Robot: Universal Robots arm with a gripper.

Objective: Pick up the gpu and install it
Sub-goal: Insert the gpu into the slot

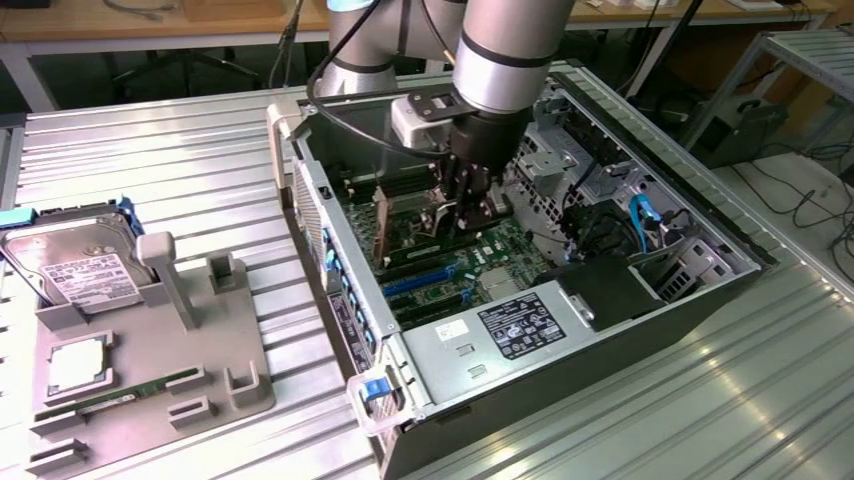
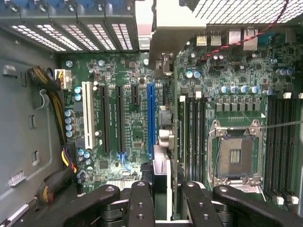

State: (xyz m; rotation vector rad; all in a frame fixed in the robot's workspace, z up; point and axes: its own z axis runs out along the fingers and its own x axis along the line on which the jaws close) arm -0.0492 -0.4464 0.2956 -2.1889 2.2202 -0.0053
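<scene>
On the exterior view's left, a grey fixture tray [image 1: 200,400] is seen with a hard drive [image 1: 74,268] and memory stick [image 1: 120,393]. Centrally, the gripper [image 1: 466,215] is lowered into the open computer case [image 1: 441,370], clamped on the gpu [image 2: 163,85], held edge-down over the motherboard [image 2: 123,75].

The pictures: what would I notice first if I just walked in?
First the open computer case in the middle of the metal table, with the robot arm reaching down into it. Its gripper holds the gpu on edge just above the green motherboard. A hard drive lies on the exterior view's left.
</scene>
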